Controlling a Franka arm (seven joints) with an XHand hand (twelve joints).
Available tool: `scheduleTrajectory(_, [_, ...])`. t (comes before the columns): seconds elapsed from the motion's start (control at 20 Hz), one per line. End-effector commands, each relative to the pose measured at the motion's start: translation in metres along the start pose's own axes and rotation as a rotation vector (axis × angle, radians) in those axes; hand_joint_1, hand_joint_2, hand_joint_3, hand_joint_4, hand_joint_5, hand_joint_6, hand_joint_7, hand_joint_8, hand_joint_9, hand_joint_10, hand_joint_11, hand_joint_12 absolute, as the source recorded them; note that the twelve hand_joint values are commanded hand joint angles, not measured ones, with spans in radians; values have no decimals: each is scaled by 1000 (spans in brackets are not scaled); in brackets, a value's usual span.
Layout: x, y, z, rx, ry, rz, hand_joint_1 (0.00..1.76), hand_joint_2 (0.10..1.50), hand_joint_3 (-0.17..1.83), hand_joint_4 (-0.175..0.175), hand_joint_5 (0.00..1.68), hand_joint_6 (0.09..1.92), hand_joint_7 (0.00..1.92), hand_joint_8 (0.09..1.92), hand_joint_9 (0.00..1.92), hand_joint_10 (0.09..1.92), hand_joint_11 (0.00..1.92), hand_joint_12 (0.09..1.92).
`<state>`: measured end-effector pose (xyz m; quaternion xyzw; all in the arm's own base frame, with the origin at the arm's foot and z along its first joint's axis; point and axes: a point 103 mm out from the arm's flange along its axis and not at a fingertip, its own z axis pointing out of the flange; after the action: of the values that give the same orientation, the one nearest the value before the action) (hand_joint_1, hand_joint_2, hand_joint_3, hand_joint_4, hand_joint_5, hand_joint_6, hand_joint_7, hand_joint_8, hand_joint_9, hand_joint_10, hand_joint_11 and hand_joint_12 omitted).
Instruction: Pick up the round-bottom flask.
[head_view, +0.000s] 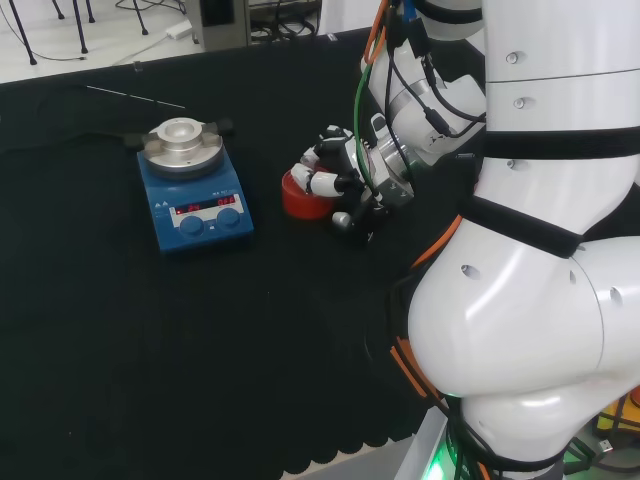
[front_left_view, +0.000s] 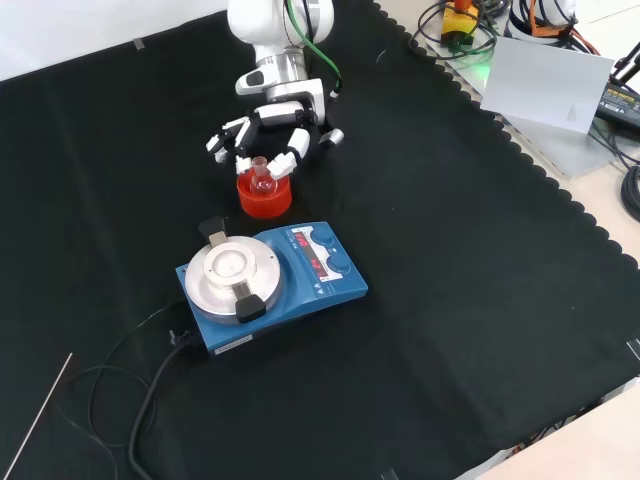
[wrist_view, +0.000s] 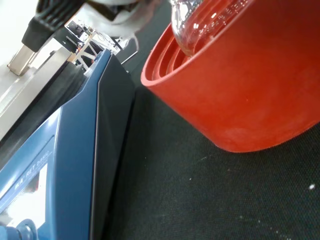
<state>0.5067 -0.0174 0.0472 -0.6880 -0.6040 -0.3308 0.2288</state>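
From my station I see the black cloth (front_left_view: 450, 300) draped over the bench, its scalloped edge meeting a pale floor (head_view: 60, 40). Chair legs (head_view: 80, 20) and cables (front_left_view: 630, 190) crowd the far floor, and a grey board (front_left_view: 545, 85) lies beside the bench.

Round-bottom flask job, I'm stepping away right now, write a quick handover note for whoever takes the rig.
Robot hand: at the flask, fingers curled around its neck from behind and above in the front view; whether they actually touch the glass cannot be told.
Clear glass round-bottom flask: sitting in the red ribbed ring stand, not lifted.
Blue hotplate stirrer with a round metal top: just in front of the stand in the front view, apart from it.
Done: the approach to the flask.
Left: confirm the grasp, then lift the flask straight up out of the stand, keeping clear of the stirrer.
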Motion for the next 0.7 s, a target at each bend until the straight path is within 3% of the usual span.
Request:
scheduleTrajectory(0.05, [3,0,-2,-21,-21,-5,1033,908,248,158,1094,746,216,490,411,580,0,1248])
scheduleTrajectory(0.2, [3,0,-3,-25,-27,-5,1060,960,167,174,1127,771,230,502,436,581,0,1283])
scheduleTrajectory(0.6, [14,3,-14,-28,-33,-25,1064,969,150,175,1132,775,243,509,459,584,0,1300])
scheduleTrajectory(0.65, [13,5,-27,-40,133,-2,1064,969,149,175,1133,774,243,510,460,584,0,1301])
scheduleTrajectory(0.7, [9,7,-44,-46,204,14,1064,969,149,175,1133,774,244,510,460,584,0,1302])
